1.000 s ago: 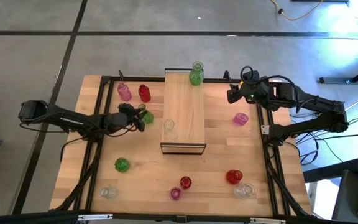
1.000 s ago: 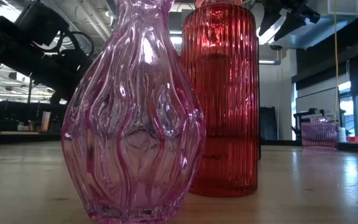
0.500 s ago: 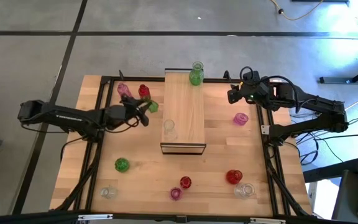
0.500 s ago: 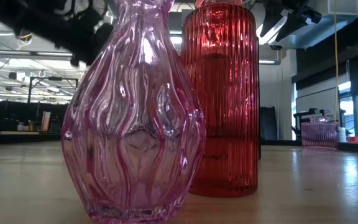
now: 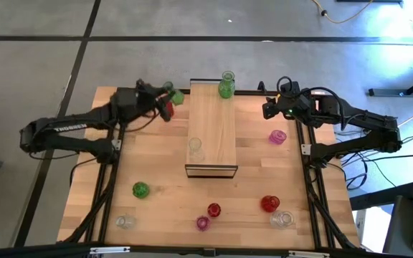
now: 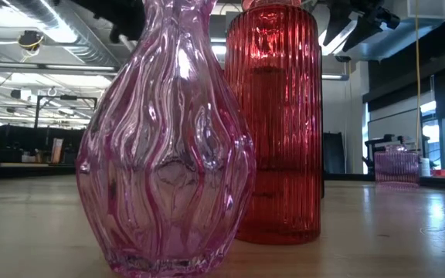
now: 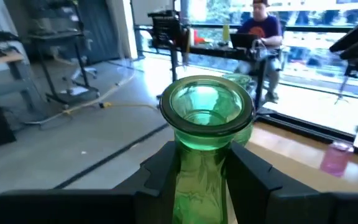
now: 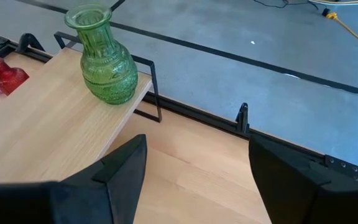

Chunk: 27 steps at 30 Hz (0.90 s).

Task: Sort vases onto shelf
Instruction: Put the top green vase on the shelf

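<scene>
My left gripper (image 5: 169, 97) is shut on a green vase (image 5: 176, 95) above the table's far left part, close to the shelf's far end. The shelf (image 5: 212, 129) is a long light-wood box in the middle of the table. On its top stand a green vase (image 5: 226, 84) at the far end and a clear vase (image 5: 195, 148) near the near end. My right gripper (image 5: 267, 109) hangs open over the table right of the shelf's far end, with nothing between its fingers (image 8: 124, 167). My left gripper pinches the green vase's narrow neck (image 7: 199, 163) between its two fingers (image 7: 164, 169), just under the flared mouth (image 7: 207, 111). The fingers lie about level and come from the table's left side. The vase stands roughly upright, mouth up, lifted clear of the table.
A red vase (image 5: 167, 110) stands under my left gripper. Loose vases stand near the front edge: green (image 5: 140, 190), clear (image 5: 125, 221), pink (image 5: 203, 223), red (image 5: 214, 210), red (image 5: 269, 203), clear (image 5: 283, 219). A pink vase (image 5: 277, 136) stands right of the shelf.
My left gripper has risen and swung toward the table's far edge, rolling its wrist, still shut on the green vase. The vase has gone from beside the shelf's left side up and away to the shelf's far left corner. My right arm has kept still.
</scene>
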{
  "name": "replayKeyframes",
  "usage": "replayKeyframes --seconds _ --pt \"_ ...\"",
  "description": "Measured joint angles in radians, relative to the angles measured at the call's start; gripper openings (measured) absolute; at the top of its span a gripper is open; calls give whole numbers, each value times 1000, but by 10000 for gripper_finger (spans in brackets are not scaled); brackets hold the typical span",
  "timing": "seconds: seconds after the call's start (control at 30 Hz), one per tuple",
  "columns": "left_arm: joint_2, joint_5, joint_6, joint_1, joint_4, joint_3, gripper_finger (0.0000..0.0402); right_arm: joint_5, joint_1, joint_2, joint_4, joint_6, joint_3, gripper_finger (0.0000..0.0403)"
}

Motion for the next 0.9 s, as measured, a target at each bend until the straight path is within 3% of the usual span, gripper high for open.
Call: replayKeyframes --seconds 0.13,0.43,0.67,0.9 --pt "110 201 -5 111 -62 122 105 8 0 0 2 0 0 261" --pt "383 400 42 208 -111 384 105 7 0 0 2 5 0 261" --pt "511 415 33 223 -130 447 105 -5 0 0 -2 28 0 261" --pt "597 345 16 181 -84 448 105 -12 0 0 -6 29 0 261"
